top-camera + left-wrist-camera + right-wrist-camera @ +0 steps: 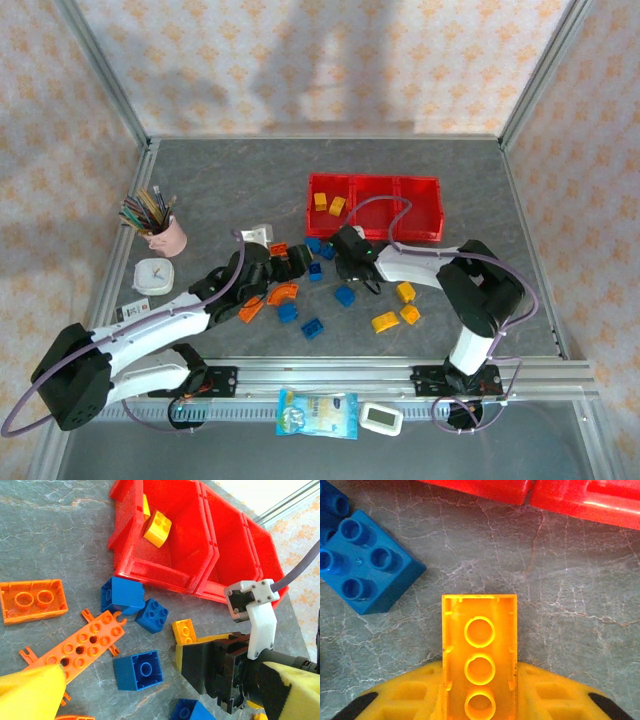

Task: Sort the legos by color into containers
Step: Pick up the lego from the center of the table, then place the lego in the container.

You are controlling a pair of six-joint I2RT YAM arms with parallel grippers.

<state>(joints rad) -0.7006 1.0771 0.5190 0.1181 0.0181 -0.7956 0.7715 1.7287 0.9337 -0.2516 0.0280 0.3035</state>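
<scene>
My right gripper [479, 692] is shut on a yellow lego [479, 630], its hollow underside facing the camera, just above the grey table. From the left wrist, that gripper [192, 655] and its yellow lego [183, 631] sit in front of the red containers [165, 575]. Two yellow legos [157, 527] lie in the left container [330, 195]. My left gripper [160, 702] is open, one finger [30, 695] over an orange plate [82, 645]. Blue legos [139, 670] and an orange brick [32, 600] lie around it. My left gripper [290, 265] is left of my right gripper [348, 262].
A pink cup of pencils [160, 228] and a small white clock [154, 275] stand at the left. More yellow legos [395, 312], blue legos [312, 327] and orange arches [270, 300] are scattered near the front. A packet [317, 412] and a timer [381, 418] lie on the front rail.
</scene>
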